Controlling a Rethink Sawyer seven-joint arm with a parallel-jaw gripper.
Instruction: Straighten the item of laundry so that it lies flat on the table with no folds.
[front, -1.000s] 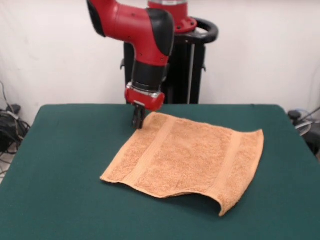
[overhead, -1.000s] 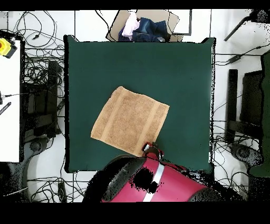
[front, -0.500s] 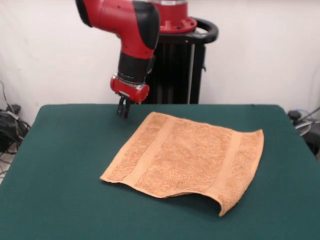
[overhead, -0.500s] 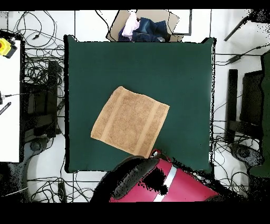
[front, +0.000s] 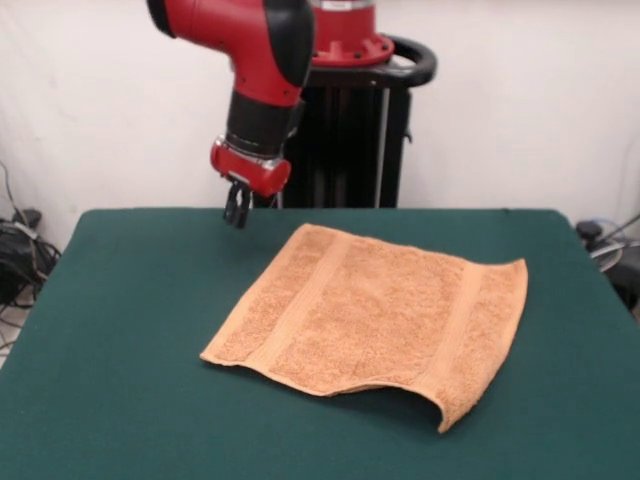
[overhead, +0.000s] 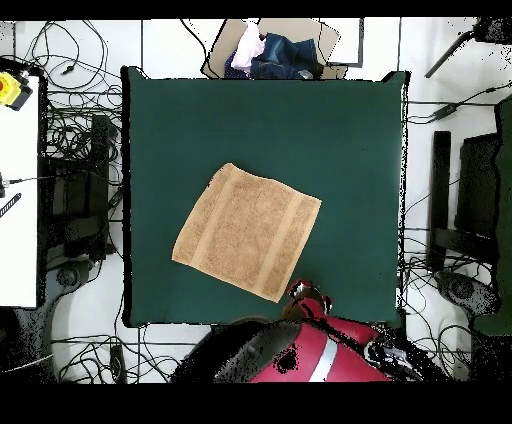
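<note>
The item of laundry (front: 375, 315), an orange-tan towel with two woven bands, lies spread out on the green table (front: 130, 330). Its near right corner curls up a little and casts a shadow beneath it. My gripper (front: 236, 215) hangs above the table's far edge, up and to the left of the towel's far corner, open with nothing between its fingers. Seen from overhead, the towel (overhead: 247, 231) sits turned at an angle left of the table's (overhead: 350, 150) middle, and the gripper (overhead: 300, 291) is just past its bottom right corner.
A cardboard box of clothes (overhead: 272, 50) stands beyond the table's top edge in the overhead view. Cables (overhead: 75, 150) lie on the floor on both sides. A white surface with a yellow object (overhead: 10, 88) is at the left.
The gripper has risen from the towel's far corner and moved away toward the table's far edge. The towel has stayed where it was.
</note>
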